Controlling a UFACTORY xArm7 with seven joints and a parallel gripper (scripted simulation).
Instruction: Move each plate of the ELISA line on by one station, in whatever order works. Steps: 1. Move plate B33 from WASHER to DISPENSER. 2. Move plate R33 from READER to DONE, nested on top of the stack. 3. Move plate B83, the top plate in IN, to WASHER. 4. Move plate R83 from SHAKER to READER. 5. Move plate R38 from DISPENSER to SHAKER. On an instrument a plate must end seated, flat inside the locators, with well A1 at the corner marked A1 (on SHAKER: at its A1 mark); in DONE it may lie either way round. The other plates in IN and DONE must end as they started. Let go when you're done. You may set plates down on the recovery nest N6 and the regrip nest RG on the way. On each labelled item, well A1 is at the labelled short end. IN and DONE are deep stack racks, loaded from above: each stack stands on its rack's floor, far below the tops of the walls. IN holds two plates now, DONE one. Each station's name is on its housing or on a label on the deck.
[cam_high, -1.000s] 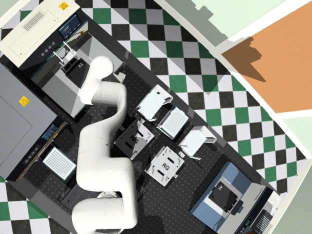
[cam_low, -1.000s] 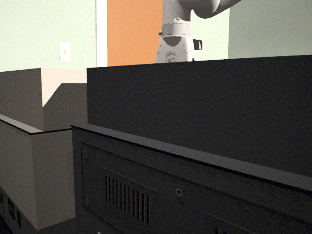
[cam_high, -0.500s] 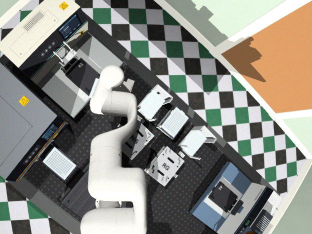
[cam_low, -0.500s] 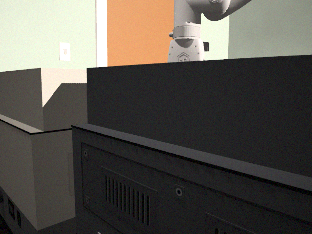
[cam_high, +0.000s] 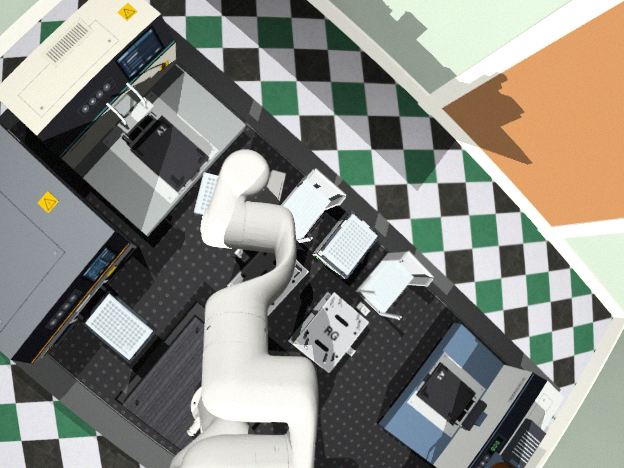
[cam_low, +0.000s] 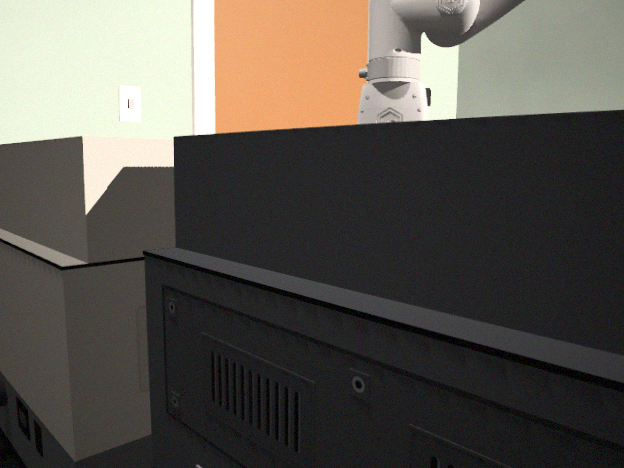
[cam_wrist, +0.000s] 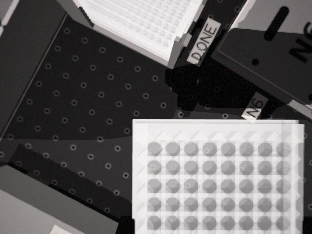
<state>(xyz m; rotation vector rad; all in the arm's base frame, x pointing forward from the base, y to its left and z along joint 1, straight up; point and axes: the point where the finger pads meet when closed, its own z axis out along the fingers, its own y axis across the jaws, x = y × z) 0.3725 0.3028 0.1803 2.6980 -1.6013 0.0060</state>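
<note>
While jaws stay hidden, clamped on white well plate (cam_wrist: 218, 176), plate hangs over perforated deck (cam_wrist: 90, 85) near DONE label (cam_wrist: 204, 41).

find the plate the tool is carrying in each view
Top: carried plate, left of the arm's wrist, only its edge showing.
Exterior: not in it; dark housings hide it.
Wrist: fills the lower right.
Shared landmark: DONE rack, at the wrist view's top.
</note>
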